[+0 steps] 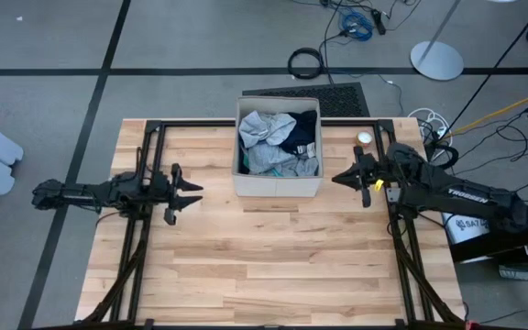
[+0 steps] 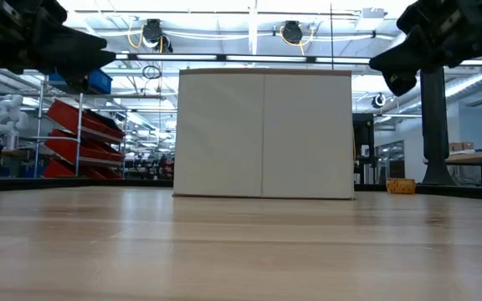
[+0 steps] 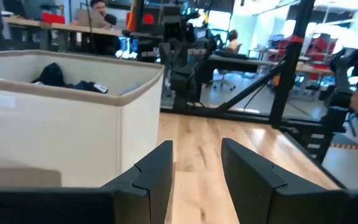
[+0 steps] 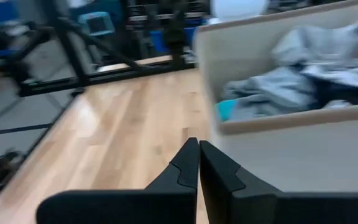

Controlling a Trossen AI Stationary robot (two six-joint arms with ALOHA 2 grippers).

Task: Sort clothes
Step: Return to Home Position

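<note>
High view: the left arm reaches level over the left side of the table (image 1: 273,275), its left gripper (image 1: 194,194) pointing toward the beige fabric box (image 1: 277,185), fingers spread apart and empty. The clothes (image 1: 276,143) lie heaped inside that box, at the table's far middle. The right arm mirrors it, its right gripper (image 1: 337,179) just beside the box, fingers pressed together on nothing.

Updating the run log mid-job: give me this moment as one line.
clothes: in box | left gripper: open, empty, left of box | right gripper: shut, empty, right of box
</note>
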